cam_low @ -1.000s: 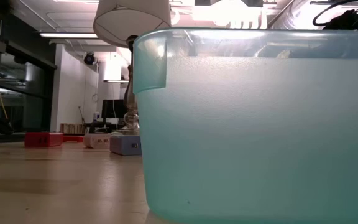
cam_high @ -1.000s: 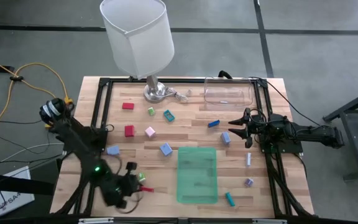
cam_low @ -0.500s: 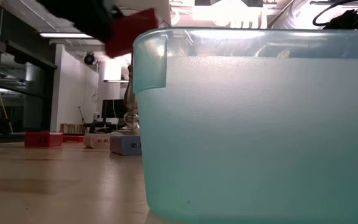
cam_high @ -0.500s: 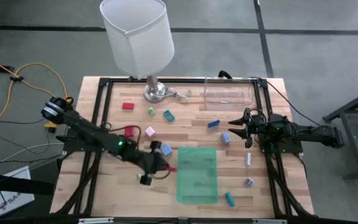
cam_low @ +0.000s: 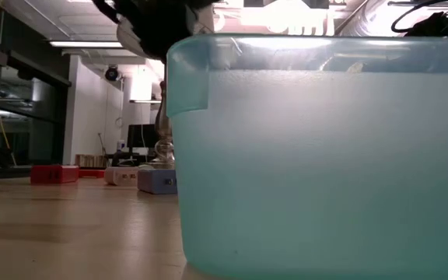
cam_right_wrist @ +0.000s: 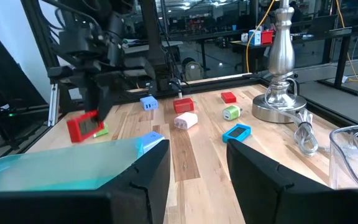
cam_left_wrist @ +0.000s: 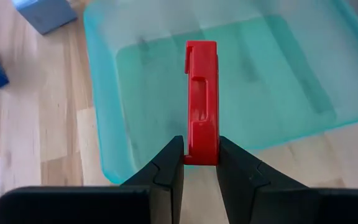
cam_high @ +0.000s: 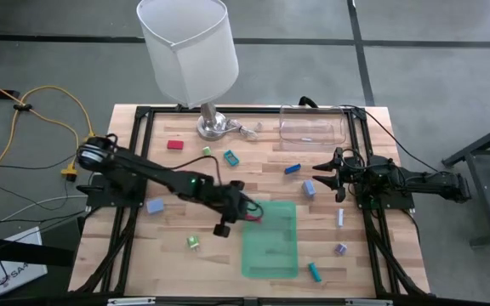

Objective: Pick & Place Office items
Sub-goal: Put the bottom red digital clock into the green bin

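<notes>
My left gripper (cam_high: 250, 212) is shut on a red clip-like office item (cam_left_wrist: 201, 93) above the left edge of the flat green tray (cam_high: 270, 251). The right wrist view shows the same item (cam_right_wrist: 82, 127) hanging above the tray's rim (cam_right_wrist: 42, 171). My right gripper (cam_high: 320, 174) waits open at the table's right side, nothing between its fingers (cam_right_wrist: 148, 171). Other office items lie flat on the wood: a red block (cam_high: 175, 144), a teal one (cam_high: 230, 156), a blue one (cam_high: 292, 168) and a small green one (cam_high: 193, 243). My left gripper pinches the red item's near end (cam_left_wrist: 201, 154) between its two fingers, one on each flat side. The fingers slant down from the table's left, and the item sticks out ahead along them. It hangs clear of the table, over the tray's left edge.
A lamp (cam_high: 190, 51) stands on its metal base (cam_high: 213, 126) at the far edge, a clear container (cam_high: 313, 127) to its right. A white stick (cam_high: 340, 218), a purple piece (cam_high: 340, 249) and a teal piece (cam_high: 314, 271) lie right of the tray.
My left gripper has swung from the table's near left corner toward the right and a little farther away, rolling its wrist. It has carried the red item clear of the table to the tray's left edge. The small green piece stays where it lay.
</notes>
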{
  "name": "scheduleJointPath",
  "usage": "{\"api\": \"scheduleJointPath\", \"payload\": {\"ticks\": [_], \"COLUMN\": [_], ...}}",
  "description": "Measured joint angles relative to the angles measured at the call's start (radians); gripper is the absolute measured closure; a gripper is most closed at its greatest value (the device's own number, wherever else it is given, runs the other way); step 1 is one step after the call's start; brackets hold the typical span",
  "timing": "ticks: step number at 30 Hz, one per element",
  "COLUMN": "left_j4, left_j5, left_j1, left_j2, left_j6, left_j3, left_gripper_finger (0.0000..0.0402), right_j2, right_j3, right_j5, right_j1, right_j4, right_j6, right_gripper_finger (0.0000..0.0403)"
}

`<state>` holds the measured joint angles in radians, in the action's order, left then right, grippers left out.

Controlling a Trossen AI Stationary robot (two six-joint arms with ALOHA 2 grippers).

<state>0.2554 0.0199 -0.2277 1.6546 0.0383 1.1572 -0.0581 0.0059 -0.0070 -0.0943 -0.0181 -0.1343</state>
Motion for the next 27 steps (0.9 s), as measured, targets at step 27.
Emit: {"api": "scheduleJointPath", "payload": {"ticks": [27], "left_j4": [0.038], "left_j5": [-0.073], "left_j1": [0.037], "left_j2": [0.202], "left_j6": [0.000], "left_j3": [0.138], "left_gripper_finger": [0.0331], "right_j2": [0.000], "right_j3": [0.000], "right_j5": [0.000], "right_j1": [0.000], "right_j4": [0.000], "right_j6": [0.000], "right_gripper_finger": [0.0256]}}
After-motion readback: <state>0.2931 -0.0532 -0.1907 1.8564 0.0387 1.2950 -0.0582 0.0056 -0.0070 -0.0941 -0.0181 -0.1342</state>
